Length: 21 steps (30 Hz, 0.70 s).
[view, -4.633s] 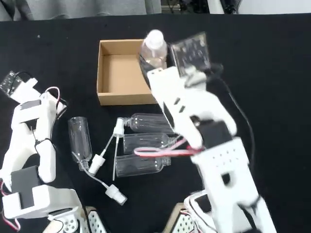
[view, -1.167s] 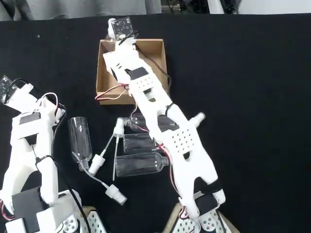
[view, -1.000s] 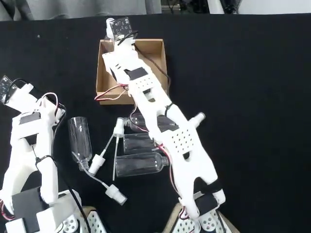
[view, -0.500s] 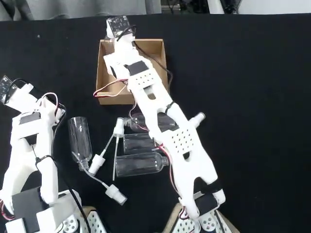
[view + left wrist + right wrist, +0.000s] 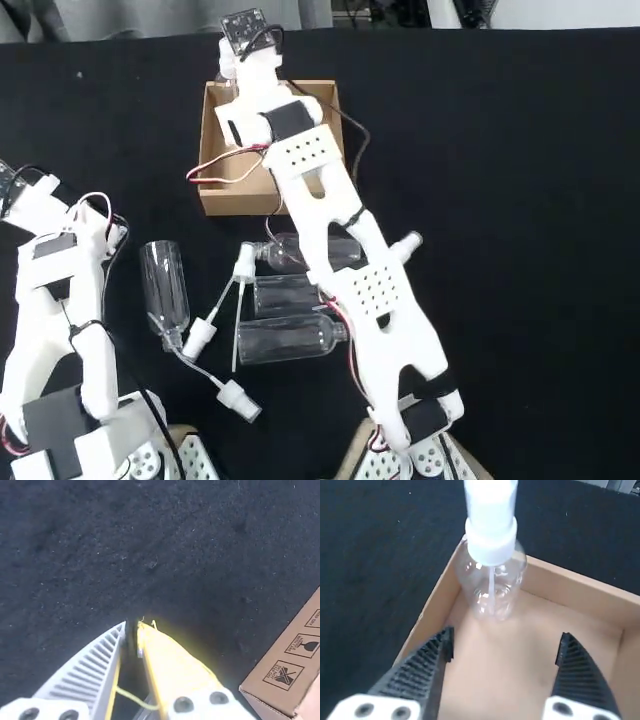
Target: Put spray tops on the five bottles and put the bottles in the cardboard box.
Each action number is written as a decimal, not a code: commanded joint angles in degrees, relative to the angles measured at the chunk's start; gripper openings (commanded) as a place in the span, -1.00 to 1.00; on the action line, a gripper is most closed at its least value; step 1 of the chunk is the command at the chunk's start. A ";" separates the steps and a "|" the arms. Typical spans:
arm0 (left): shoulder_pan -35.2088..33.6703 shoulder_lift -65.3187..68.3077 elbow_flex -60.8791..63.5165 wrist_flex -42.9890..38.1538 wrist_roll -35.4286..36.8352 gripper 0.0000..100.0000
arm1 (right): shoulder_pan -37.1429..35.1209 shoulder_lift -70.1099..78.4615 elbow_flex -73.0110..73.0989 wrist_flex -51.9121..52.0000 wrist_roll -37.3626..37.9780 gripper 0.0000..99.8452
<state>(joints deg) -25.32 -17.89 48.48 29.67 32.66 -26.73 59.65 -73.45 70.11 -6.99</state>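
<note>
The capped bottle [image 5: 492,580] stands in the far left corner of the box [image 5: 580,594], right hand [image 5: 506,639] spread wide beside it, so lift straight up without clipping it.

Left arm [image 5: 50,290] and right arm [image 5: 375,290]: white plastic shells, black servo blocks, loose red, white and black cables; right arm has panels with grids of small holes. Left hand [image 5: 134,628]: one white ribbed finger, one yellow finger, dark screws at base, thin yellow wire. Right hand [image 5: 505,642]: two black ribbed fingers on white mounts with screws.
</note>
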 commanded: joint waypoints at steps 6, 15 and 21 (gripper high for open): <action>-0.84 -3.43 -1.19 -1.14 -0.70 -0.94 | -3.34 -1.80 -10.51 8.97 5.27 -0.44; -0.48 -3.43 -0.84 -1.14 -6.33 -0.94 | -2.90 -3.03 -22.11 21.80 5.36 -0.44; -0.40 -3.16 -1.10 -1.14 -6.33 -0.94 | -2.81 -4.35 -22.29 27.43 8.62 -0.44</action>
<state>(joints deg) -25.41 -17.89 48.48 29.67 27.03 -29.19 59.65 -92.18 94.37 -1.54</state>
